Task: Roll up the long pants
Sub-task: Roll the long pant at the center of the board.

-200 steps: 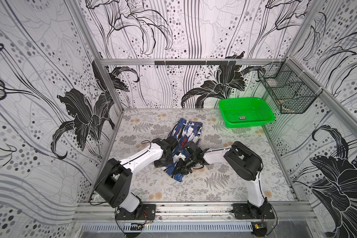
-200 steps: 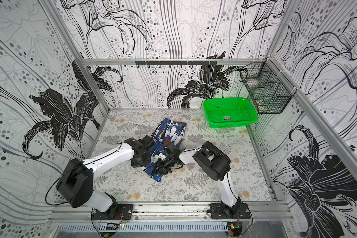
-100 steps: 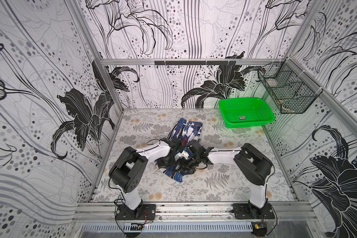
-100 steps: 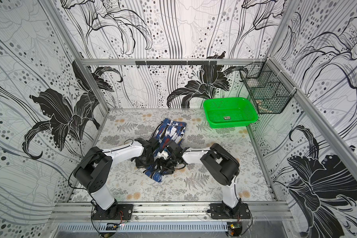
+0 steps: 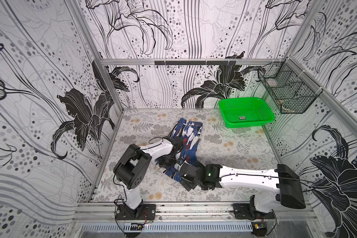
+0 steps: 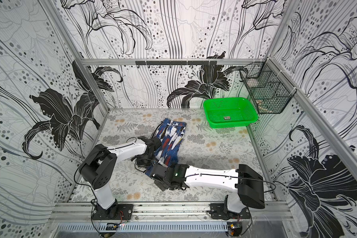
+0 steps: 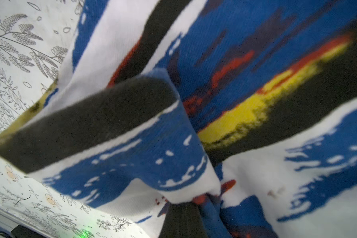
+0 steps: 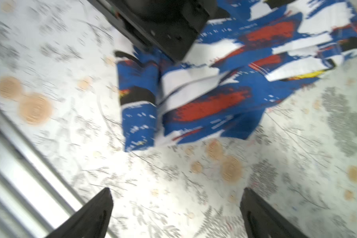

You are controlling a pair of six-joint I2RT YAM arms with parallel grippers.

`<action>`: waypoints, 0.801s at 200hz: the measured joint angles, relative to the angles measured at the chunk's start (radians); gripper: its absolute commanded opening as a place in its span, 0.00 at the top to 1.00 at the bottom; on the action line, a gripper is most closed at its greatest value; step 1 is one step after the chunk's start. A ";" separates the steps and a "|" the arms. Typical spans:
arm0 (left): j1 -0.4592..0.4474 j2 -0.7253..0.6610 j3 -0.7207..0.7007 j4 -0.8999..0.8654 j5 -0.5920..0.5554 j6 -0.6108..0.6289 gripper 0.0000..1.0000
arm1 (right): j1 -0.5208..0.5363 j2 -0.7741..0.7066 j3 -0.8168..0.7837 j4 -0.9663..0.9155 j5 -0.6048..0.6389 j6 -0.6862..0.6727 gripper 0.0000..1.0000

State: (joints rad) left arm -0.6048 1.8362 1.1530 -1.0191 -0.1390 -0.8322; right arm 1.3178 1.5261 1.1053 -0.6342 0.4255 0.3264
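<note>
Walls (image 5: 39,82): black-and-white lily print (all sides).
Tabletop (image 5: 225,148): pale fern-and-flower pattern; green basket (image 5: 245,111) upper right.
Long pants (image 5: 189,136): frame centre, lower end bunched.
Left gripper (image 5: 169,162): clamped on pants fabric.
Right gripper (image 8: 175,191): spread wide, empty.

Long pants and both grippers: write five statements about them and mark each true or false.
1. The long pants lie on the table. True.
2. The right gripper is shut on the pants. False: it is open over bare table and holds nothing.
3. The left gripper is shut on the pants' fabric. True.
4. The green basket holds the pants. False: the pants lie apart from it, on the table.
5. The wire basket stands on the table beside the pants. False: it hangs on the side wall near the far corner.
</note>
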 measured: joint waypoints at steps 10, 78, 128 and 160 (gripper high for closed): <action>-0.015 0.021 0.021 -0.020 -0.014 -0.004 1.00 | 0.007 -0.018 -0.016 -0.019 0.044 -0.014 0.01; -0.122 0.058 0.102 0.091 0.056 -0.051 1.00 | 0.135 0.047 -0.004 -0.064 0.224 -0.105 0.10; -0.122 0.038 0.082 0.146 0.089 -0.052 1.00 | 0.169 0.266 0.086 -0.084 0.298 -0.130 0.10; -0.122 0.032 0.076 0.153 0.089 -0.051 1.00 | 0.169 0.402 0.120 -0.079 0.343 -0.145 0.11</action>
State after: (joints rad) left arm -0.7265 1.8687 1.2285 -0.8665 -0.0498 -0.8837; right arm 1.4864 1.9285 1.2251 -0.7132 0.7689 0.1810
